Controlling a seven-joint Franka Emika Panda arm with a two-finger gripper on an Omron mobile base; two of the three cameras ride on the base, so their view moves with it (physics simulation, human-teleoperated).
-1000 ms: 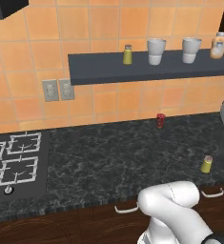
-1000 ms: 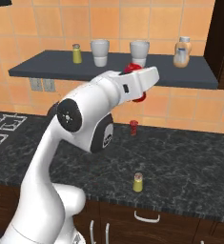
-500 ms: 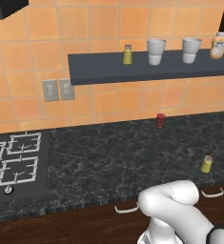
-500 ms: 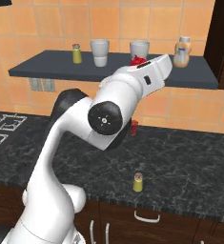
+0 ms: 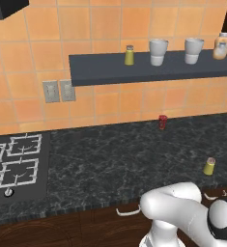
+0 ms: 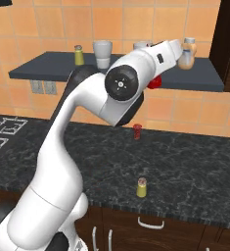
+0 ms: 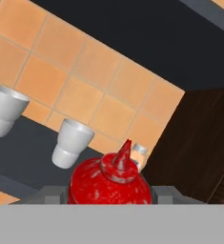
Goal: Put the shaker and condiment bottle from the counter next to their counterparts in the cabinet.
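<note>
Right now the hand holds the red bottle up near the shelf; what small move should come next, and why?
Probably carry the condiment bottle a little further toward the tan-orange bottle and lower it onto the cabinet beside it. The hand is shut on it near that end, not yet set down.

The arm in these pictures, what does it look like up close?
The arm is glossy white, built of thick rounded segments, with dark joints and a round dark grey cap with small dots at the wrist. Its gripper has small dark grey finger tips.
</note>
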